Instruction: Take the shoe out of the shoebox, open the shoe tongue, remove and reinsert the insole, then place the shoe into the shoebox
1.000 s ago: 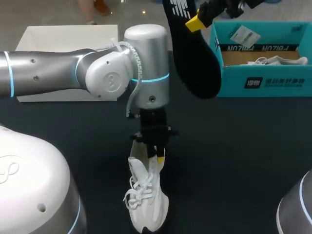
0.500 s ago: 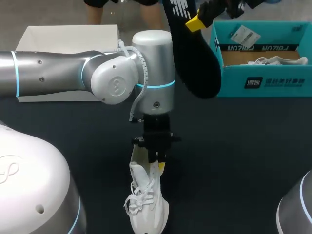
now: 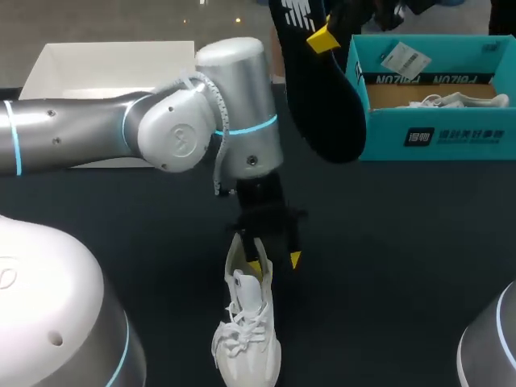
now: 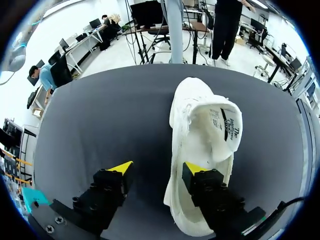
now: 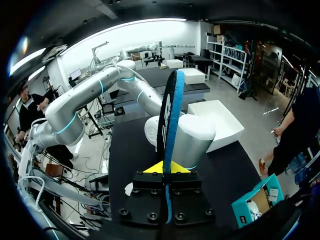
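Head view shows the white knit lace-up shoe (image 3: 246, 339) near the dark table's (image 3: 403, 242) near edge, my left gripper (image 3: 274, 263) spread wide at its heel and holding nothing, so the unsteadied shoe could slide or tip when my right gripper (image 3: 322, 38), clamped on the black blue-edged insole (image 3: 322, 105), pushes it in.

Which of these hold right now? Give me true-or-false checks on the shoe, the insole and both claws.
1. The white shoe lies on the table, outside the box. True.
2. The right claw is empty. False: it is shut on the insole, held up in the air.
3. The left claw is open. True.
4. The box is empty. False: a second shoe lies in it.
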`<state>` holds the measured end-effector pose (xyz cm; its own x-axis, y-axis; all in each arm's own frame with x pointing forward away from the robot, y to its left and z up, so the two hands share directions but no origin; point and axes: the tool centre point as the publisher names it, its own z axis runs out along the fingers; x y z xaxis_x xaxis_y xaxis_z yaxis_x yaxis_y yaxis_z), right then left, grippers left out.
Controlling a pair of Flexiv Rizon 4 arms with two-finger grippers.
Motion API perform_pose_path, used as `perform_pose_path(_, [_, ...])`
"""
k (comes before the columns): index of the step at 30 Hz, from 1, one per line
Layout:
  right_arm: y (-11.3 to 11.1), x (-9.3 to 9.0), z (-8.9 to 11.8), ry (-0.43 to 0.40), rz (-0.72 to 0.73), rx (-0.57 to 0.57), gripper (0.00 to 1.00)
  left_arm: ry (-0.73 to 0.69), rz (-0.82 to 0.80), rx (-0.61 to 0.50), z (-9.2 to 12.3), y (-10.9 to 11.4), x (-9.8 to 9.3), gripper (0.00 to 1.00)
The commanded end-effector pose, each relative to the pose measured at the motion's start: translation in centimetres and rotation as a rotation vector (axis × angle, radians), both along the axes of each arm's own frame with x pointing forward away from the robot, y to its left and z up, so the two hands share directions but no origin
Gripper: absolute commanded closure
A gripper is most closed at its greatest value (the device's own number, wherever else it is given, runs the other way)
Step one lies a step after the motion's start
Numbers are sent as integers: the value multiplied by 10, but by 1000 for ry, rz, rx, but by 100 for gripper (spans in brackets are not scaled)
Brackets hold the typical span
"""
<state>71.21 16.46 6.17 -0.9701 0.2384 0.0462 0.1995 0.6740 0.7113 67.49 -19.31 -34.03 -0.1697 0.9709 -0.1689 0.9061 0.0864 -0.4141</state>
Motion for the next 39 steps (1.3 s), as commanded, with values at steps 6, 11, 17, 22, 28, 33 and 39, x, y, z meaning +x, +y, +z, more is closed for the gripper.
perform_pose_path(6, [2,2,1,3,0,-4,100,41,333,-375,37,26,35,0])
perform_pose_path(11, [2,2,1,3,0,-4,100,45,535,-589,52,40,50,0])
perform_pose_path(17, [2,2,1,3,0,-4,100,10,698,-847,75,59,54,0])
perform_pose_path(22, [2,2,1,3,0,-4,100,-43,763,-1017,97,66,47,0])
perform_pose_path(28, [2,2,1,3,0,-4,100,-95,790,-1096,106,65,43,0])
perform_pose_path(33, [2,2,1,3,0,-4,100,-95,790,-1096,106,65,43,0])
perform_pose_path(39, [2,2,1,3,0,-4,100,-95,790,-1096,106,65,43,0])
